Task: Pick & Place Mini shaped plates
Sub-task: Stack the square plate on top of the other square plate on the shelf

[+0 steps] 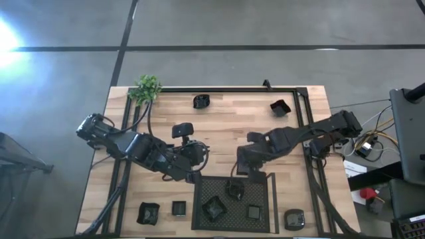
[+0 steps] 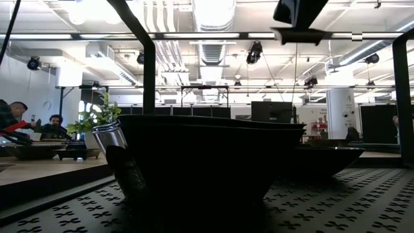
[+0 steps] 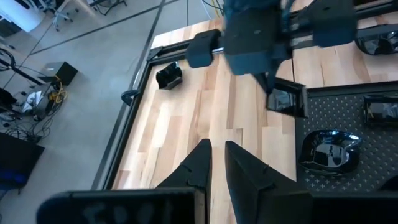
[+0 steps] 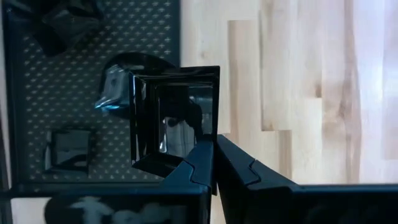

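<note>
The job looks partly done. The mesh tray point(image 1: 265, 180) at the near edge of the table already holds three plates: an angular plate point(image 1: 214, 208), a small plate point(image 1: 234, 189) and a square plate point(image 1: 254, 212). The right gripper point(image 4: 214, 163) is clamped shut on the rim of a fourth, a glossy square dish point(image 4: 177, 118), which hangs tilted over the tray's edge, just where mesh meets wood; in the left wrist view this dish point(image 3: 286, 101) shows under the right arm at the tray's corner. By my reading the dish is about to be set down in the tray, though it is not released yet. Five plates are still out on the wood: a far plate point(image 1: 201, 101) and a corner plate point(image 1: 280, 107) at the back, a left plate point(image 1: 148, 213) and a little square point(image 1: 178, 209) beside the tray, and a round plate point(image 1: 294, 218) on its other side. The left gripper point(image 3: 214, 163) hovers over bare wood near the tray's left edge, fingers a narrow gap apart and holding nothing. A plant point(image 1: 146, 88) stands at the far left corner.
</note>
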Robot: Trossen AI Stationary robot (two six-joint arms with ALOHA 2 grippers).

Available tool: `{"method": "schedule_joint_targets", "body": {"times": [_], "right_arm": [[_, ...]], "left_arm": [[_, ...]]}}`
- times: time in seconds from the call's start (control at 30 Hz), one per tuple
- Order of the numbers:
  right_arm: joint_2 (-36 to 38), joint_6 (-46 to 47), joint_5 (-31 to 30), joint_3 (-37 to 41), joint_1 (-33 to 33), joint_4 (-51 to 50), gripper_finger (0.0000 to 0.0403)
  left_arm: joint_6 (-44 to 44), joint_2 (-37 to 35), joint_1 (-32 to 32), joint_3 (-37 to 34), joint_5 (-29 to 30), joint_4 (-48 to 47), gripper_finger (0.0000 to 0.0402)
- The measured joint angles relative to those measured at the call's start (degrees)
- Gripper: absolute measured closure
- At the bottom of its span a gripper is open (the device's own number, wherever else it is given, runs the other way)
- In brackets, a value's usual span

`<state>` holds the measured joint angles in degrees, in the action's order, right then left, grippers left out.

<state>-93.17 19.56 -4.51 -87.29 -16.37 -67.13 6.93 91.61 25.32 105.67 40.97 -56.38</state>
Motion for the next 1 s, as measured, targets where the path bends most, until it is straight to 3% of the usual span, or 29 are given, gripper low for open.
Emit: {"method": "schedule_joint_targets", "body": {"times": [1.0], "right_arm": [[-0.07,4.03,3.24,-0.01,-1.87,0.49,0.0394]], "left_arm": [[-0.45,-0.02,-0.11,-3.23,0.32,-1.87,0.0360]]}}
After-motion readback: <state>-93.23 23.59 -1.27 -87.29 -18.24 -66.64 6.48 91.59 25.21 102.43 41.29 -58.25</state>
